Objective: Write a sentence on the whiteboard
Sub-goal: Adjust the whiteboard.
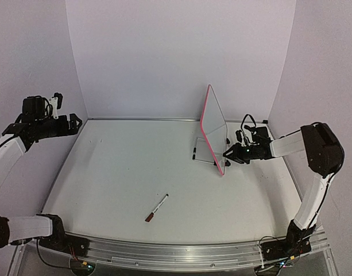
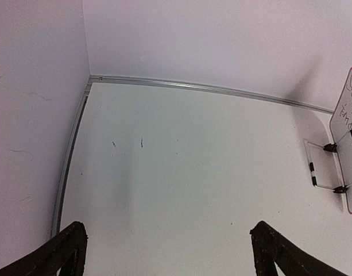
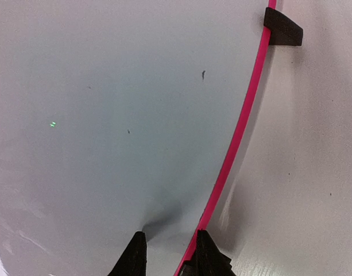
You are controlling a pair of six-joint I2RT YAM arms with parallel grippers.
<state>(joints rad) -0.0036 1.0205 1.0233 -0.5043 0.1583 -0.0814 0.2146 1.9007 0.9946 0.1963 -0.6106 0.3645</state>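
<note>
- Whiteboard (image 1: 215, 123) stands tilted at the table's (image 1: 118, 172) right rear, its near pink edge pinched between the narrow right fingers (image 3: 134, 259).
- Left fingers (image 2: 64, 253) spread wide above open table, far left.

Your whiteboard (image 1: 215, 123) shows a smooth, glossy white face that catches reflections, and its pink frame (image 3: 239, 132) looks like shiny plastic. The clip foot (image 3: 283, 29) is matt black and slightly grainy. Under it the table (image 1: 118, 172) reads matt white, with a brushed metal rail (image 1: 181, 252) along your near edge.
</note>
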